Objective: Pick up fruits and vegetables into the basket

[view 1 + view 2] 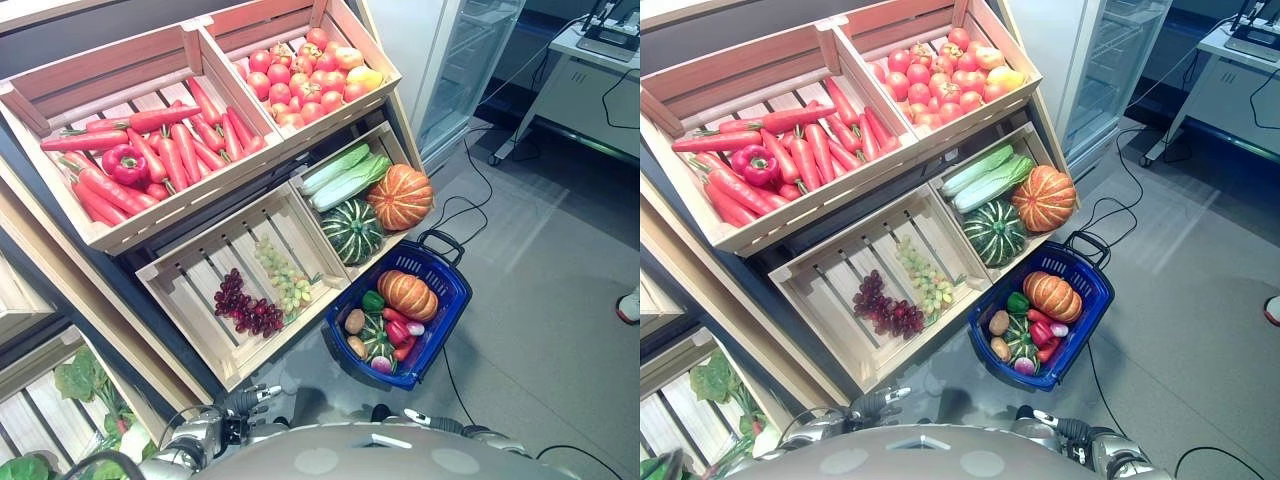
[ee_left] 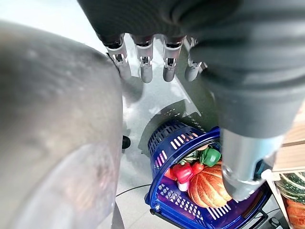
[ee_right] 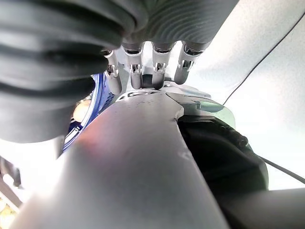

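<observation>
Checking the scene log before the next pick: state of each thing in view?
blue basket: on the floor, handle down, partly filled
orange pumpkin: in the basket
left hand: open, holding nothing
right hand: open, holding nothing
carrot crate: full, red pepper on top
grape crate: mostly bare slats
fridge door: shut
</observation>
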Tool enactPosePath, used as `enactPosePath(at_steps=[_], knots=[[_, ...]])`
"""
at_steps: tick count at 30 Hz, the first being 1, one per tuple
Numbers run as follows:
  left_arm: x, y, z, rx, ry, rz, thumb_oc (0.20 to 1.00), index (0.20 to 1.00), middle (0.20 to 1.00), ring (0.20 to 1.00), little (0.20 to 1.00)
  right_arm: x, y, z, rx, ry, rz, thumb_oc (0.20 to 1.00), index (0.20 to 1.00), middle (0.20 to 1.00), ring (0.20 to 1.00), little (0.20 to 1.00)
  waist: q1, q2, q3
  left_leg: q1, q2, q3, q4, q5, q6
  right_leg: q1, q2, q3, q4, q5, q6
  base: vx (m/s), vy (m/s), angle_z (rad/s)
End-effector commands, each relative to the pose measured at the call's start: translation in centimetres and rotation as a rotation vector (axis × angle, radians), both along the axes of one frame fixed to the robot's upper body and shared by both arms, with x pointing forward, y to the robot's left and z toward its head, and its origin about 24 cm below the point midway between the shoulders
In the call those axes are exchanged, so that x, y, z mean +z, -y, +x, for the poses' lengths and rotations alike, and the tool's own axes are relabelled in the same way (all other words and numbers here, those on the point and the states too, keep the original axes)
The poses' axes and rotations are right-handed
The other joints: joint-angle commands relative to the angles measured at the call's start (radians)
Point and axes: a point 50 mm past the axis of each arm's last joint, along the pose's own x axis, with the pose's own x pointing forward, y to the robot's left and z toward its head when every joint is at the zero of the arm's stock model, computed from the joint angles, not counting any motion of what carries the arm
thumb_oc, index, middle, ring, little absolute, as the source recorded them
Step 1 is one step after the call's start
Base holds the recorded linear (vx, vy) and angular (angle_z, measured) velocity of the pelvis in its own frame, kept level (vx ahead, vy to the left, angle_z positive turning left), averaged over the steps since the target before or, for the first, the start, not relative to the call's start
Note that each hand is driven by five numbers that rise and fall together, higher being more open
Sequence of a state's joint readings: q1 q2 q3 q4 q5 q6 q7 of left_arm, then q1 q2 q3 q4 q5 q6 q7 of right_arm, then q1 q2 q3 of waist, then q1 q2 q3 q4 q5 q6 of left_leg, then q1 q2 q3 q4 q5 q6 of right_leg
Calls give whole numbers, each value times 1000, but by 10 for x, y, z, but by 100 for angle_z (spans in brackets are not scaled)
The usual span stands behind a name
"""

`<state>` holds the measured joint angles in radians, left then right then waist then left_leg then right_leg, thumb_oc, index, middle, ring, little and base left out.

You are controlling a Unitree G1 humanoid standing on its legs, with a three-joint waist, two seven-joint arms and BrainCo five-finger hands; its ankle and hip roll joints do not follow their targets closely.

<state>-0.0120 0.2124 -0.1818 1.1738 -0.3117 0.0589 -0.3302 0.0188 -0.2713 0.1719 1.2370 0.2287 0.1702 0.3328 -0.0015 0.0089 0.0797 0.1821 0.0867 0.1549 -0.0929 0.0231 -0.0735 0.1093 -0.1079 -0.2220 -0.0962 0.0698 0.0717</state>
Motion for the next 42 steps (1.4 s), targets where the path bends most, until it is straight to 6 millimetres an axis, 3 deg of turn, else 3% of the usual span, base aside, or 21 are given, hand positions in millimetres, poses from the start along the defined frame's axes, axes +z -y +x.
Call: enactPosePath(at_steps=[1, 5, 8, 9, 22, 26, 31, 36, 42], knots=[[9, 1, 33, -106, 162, 108, 1000, 1000, 1000, 1000, 1000, -2, -19, 14, 47, 9, 68, 1000, 1000, 1000, 1000, 1000, -5, -28, 41, -22, -12, 0, 32, -83, 34, 32, -74, -3, 63, -86, 78, 0, 0, 0], [22, -3, 58, -88, 344, 216, 1000, 1000, 1000, 1000, 1000, 0, -16, 18, 43, 34, 61, 1000, 1000, 1000, 1000, 1000, -13, -22, 47, -22, -11, 1, 34, -84, 33, 26, -73, 6, 70, -89, 79, 14, 6, -2], [26, -4, 64, -80, 379, 232, 1000, 1000, 1000, 1000, 1000, 0, -16, 18, 43, 42, 57, 1000, 1000, 1000, 1000, 1000, -14, -20, 48, -23, -11, 1, 35, -84, 33, 25, -73, 7, 71, -90, 79, 22, 9, -5], [37, -7, 78, -58, 499, 291, 1000, 1000, 1000, 1000, 1000, 1, -12, 20, 38, 70, 40, 1000, 1000, 1000, 1000, 1000, -15, -17, 53, -29, -10, -2, 40, -86, 34, 19, -73, 10, 81, -95, 78, 34, 3, -6], [83, -32, 97, 162, 883, 467, 1000, 1000, 1000, 1000, 1000, 4, -9, 29, 43, 193, -8, 1000, 1000, 1000, 1000, 1000, 16, -1, 113, -70, -5, -41, 80, -91, 44, -15, -67, 6, 158, -142, 49, 20, -19, 5], [96, -37, 109, 227, 932, 552, 1000, 1000, 1000, 1000, 1000, 6, -10, 38, 77, 238, -26, 1000, 1000, 1000, 1000, 1000, 11, 5, 137, -111, -4, -48, 115, -94, 47, -62, -61, 15, 209, -163, 35, -8, -30, 0], [109, -44, 128, 422, 941, 559, 1000, 1000, 1000, 1000, 1000, 16, -7, 64, 102, 339, -52, 1000, 1000, 1000, 1000, 1000, -9, 14, 207, -197, -4, -49, 182, -92, 43, -158, -56, 32, 277, -178, 18, -123, -37, -1], [113, -46, 142, 606, 875, 497, 1000, 1000, 1000, 1000, 1000, 25, -9, 87, 128, 427, -58, 1000, 1000, 1000, 1000, 1000, -32, 14, 267, -266, 3, -42, 211, -73, 38, -240, -40, 51, 329, -186, 9, -116, -58, -6], [120, -32, 165, 749, 798, 359, 1000, 1000, 1000, 1000, 1000, 42, -17, 119, 179, 536, -62, 1000, 1000, 1000, 1000, 1000, -62, 9, 335, -387, 19, -32, 282, -49, 29, -382, -20, 72, 432, -194, -6, -108, -55, -3]])
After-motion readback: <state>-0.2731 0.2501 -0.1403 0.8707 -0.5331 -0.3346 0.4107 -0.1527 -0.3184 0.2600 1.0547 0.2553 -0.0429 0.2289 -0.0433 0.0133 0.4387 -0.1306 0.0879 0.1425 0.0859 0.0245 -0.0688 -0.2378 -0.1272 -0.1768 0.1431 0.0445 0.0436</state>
